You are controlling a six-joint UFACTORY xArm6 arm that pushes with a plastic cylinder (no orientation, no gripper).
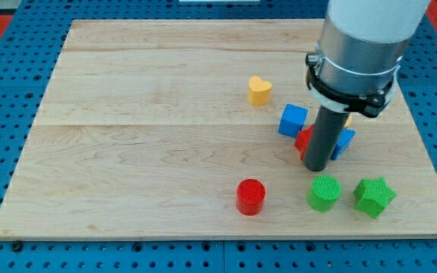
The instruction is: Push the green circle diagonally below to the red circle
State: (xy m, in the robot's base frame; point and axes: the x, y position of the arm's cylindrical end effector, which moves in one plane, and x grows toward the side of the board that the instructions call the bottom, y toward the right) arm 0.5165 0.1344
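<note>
My tip (316, 168) stood on the wooden counter (150, 152) toward the view's right, just above the green circle (324, 192) and apart from it by a narrow strip of bare wood. The arm carried no gripper, only the dark rod, so there was nothing to spread or press together.

The green circle lay near the view's bottom edge of the counter, right of centre. The red circle (250, 196) lay to its left, at nearly the same height in the view and slightly lower, with a clear gap of wood between the two. Just to the right of the green circle sat a green star (374, 196), near it but not touching.

Behind the rod was a small cluster. A blue cube (293, 120) sat at the view's upper left of the rod. A red block (303, 140), its shape mostly hidden by the rod, showed at the rod's left side, touching or almost touching the blue cube. A second blue block (344, 142) peeked out at the rod's right side, also partly hidden. A yellow heart (259, 90) lay farther up and to the left, well apart from the cluster.
</note>
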